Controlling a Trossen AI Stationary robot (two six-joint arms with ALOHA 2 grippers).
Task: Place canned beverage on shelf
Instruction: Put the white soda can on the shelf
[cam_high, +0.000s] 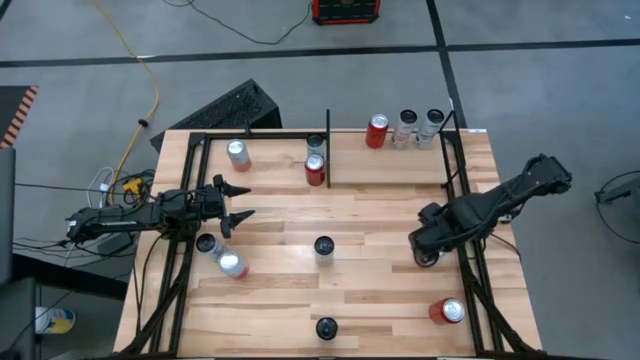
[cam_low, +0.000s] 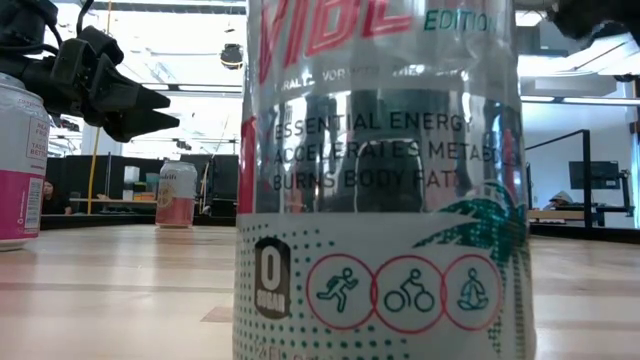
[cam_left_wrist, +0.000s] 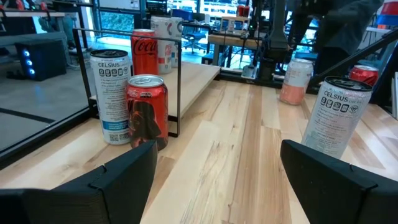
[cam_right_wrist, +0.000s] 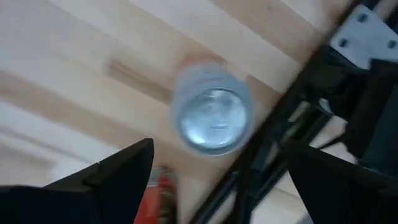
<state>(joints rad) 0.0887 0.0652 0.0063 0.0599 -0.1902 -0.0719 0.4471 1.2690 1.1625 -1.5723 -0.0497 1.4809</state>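
At table's right edge, right gripper hangs over a silver can standing beside the black rail, fingers spread wide, holding nothing. Left gripper waits mid-left, mostly open, empty. Shelf along far side already carries several cans.

I view the table from above: cans spread across the planks.
Shelf spans the right part of the far edge, divider bar at its left end; two cans sit just left, three cans right.
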